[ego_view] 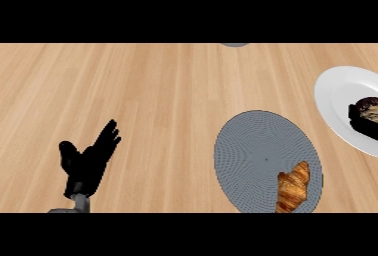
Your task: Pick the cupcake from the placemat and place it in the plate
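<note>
The cupcake [367,111] is held over the white plate [336,95] at the far right edge, with black fingers [354,117] of the right hand curled round it. Light, soft and crumbly, I judge; best held low at the wrapper. Left hand [88,160] rests open, near left on the worktop [148,90]. A croissant [294,187] lies on the grey placemat [258,150], well clear.

A placemat [262,155] lies on the bench [148,90], a croissant [293,186] on its near right part. To the right, the right hand holds the cupcake [368,111] over a plate. The left hand [87,162] rests well apart at left.
</note>
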Controlling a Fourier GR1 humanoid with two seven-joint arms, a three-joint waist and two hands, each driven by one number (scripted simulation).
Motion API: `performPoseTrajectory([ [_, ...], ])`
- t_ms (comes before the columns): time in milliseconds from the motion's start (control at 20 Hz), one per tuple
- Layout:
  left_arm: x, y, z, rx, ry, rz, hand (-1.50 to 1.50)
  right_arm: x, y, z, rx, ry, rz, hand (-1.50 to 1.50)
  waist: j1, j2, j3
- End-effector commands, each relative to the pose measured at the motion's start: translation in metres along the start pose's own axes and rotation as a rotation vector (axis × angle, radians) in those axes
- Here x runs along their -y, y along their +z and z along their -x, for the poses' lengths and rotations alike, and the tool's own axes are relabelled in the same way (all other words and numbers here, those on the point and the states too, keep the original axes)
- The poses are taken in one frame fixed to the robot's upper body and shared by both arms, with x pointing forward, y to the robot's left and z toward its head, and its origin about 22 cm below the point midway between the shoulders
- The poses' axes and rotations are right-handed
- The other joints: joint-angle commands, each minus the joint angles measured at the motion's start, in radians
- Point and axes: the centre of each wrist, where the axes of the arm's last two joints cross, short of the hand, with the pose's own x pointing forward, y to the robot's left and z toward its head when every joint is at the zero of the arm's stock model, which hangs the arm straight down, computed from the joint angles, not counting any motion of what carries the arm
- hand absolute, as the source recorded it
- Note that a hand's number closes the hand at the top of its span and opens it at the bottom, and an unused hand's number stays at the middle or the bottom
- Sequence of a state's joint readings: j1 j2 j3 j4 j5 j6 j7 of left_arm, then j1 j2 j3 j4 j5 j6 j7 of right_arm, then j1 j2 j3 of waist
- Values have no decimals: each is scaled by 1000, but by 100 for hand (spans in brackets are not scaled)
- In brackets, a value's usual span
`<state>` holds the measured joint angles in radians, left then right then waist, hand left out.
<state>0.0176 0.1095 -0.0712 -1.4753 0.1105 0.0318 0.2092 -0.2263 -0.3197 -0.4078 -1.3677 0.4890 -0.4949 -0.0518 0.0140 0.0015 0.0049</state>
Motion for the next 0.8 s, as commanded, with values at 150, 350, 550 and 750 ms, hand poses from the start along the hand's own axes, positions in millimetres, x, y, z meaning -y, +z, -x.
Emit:
performPoseTrajectory([
  [150,16,-11,2,-57,-4,16,0,-6,-59,43,-15,0,36,150,12,9,-2],
  [350,4,-5,8,-43,-25,16,0,5,-81,58,-23,11,47,150,24,12,-1],
  [550,18,-7,-2,-33,-18,31,0,22,-86,78,-190,107,-23,150,44,21,-1],
  [750,16,-13,-11,-18,-29,34,0,24,-82,89,-214,247,-231,-150,60,29,1],
])
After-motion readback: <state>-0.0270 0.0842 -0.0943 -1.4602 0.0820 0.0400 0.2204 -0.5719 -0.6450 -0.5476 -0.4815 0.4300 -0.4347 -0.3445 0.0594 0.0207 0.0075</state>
